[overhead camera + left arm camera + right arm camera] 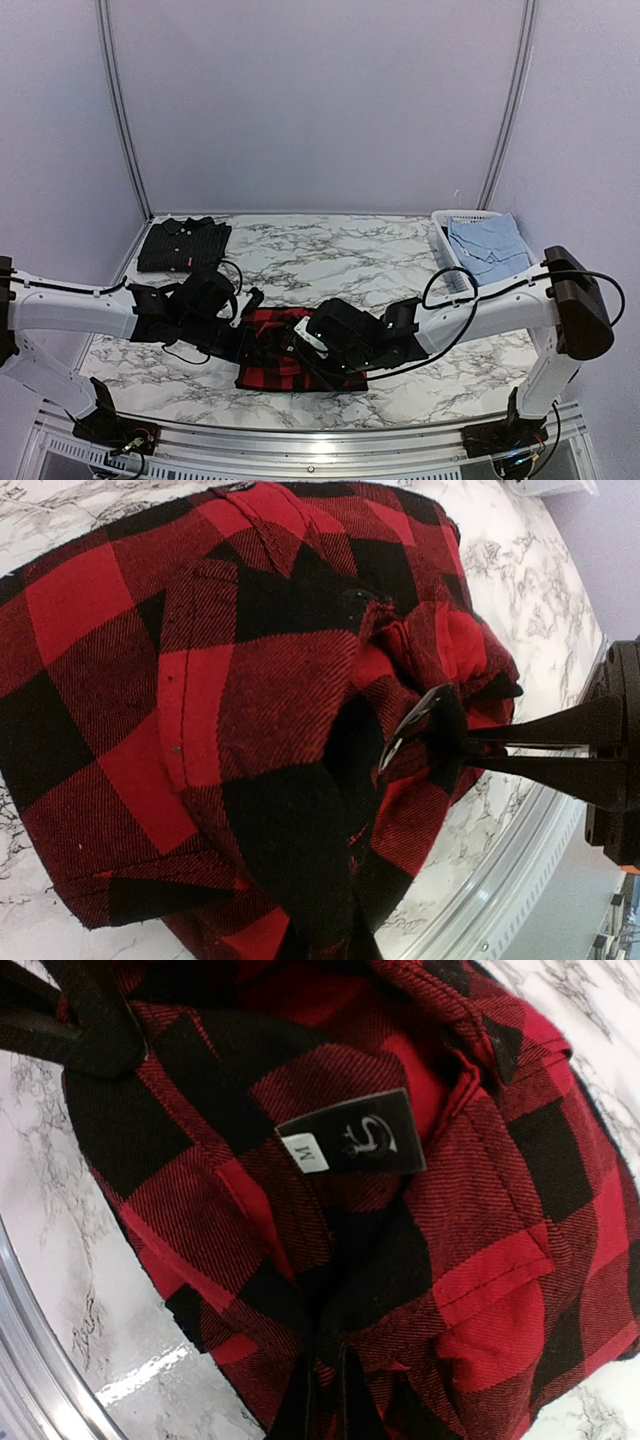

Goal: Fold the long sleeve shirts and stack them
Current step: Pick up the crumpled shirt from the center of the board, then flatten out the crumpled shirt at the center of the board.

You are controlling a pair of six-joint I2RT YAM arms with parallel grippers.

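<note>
The red-and-black plaid shirt [285, 368] lies bunched near the front edge of the marble table [330, 250], between both arms. My left gripper [252, 336] is shut on a fold of it, and the plaid cloth [250, 680] fills the left wrist view around that gripper [325, 925]. My right gripper [300, 345] pinches the same shirt from the other side, its jaws [325, 1400] closed on the plaid cloth [480, 1210] just below the black neck label [350, 1135]. The two grips are close together. The dark charcoal shirt [185, 243] lies folded at the back left corner.
A white slotted basket [452, 216] at the back right holds a light blue garment [488, 248]. A metal rail [300, 440] runs along the table's front edge, close to the plaid shirt. Curtain walls enclose the back and sides.
</note>
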